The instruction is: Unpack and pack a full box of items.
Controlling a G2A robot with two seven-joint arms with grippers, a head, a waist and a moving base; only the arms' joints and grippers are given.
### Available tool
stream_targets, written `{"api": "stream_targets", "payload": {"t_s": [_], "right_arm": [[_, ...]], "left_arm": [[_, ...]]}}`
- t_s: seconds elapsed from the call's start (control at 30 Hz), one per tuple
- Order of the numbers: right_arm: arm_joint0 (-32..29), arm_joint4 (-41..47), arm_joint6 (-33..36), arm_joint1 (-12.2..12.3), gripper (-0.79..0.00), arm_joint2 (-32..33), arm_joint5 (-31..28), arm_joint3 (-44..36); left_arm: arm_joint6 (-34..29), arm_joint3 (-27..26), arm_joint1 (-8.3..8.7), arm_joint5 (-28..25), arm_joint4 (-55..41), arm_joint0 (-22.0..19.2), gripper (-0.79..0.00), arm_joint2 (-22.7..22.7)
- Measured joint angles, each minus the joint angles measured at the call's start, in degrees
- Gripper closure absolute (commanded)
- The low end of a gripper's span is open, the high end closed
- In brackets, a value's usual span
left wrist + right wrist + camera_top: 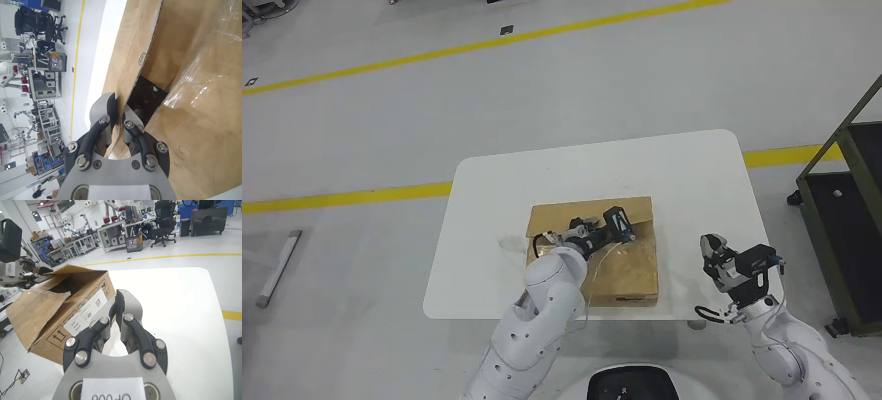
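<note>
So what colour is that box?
Brown cardboard; the box shows best in the right wrist view.

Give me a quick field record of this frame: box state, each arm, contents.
box: cardboard box on white table, partly open
lifted flap: raised at an angle above the opening
other flap: lying lower over the opening, torn clear tape along its edge
left gripper: jaws shut on the lifted flap's edge
right gripper: jaws shut, empty, over the table beside the box, not touching it
contents: dark gap between the flaps, items cannot be made out
</note>
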Motion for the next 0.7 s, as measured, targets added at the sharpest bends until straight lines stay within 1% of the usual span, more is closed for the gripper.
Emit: {"api": "stream_targets", "payload": {"t_s": [0.07,0.17,0.27,0.37,0.53,0.7], "right_arm": [[-0.07,0.1,-0.01,0.01,0.0,0.07,-0.03,-0.1],[-0.15,0.09,-0.02,0.02,0.0,0.13,-0.05,-0.32],[-0.28,0.11,-0.08,0.03,0.0,0.22,-0.05,-0.55],[-0.52,0.1,-0.22,0.05,0.0,0.35,0.02,-0.76],[-1.21,0.03,-0.49,0.1,0.0,0.72,0.12,-1.04],[-2.05,-0.15,-0.51,0.13,0.0,0.88,0.33,-1.6]], "left_arm": [[-0.34,-0.24,-0.09,0.14,-0.06,-0.22,-0.785,-0.03],[0.31,-0.11,-0.29,0.95,1.14,-1.77,-0.785,0.26],[1.65,0.37,-0.55,2.49,2.64,-3.92,-0.785,0.54],[2.61,1.93,-0.95,4.2,3.08,-6.3,-0.785,0.64],[4.4,6.02,-1.9,7.5,3.82,-11.35,-0.785,1.54],[5.84,12.22,-3.31,11.0,3.77,-17.06,-0.785,3.37]]}}
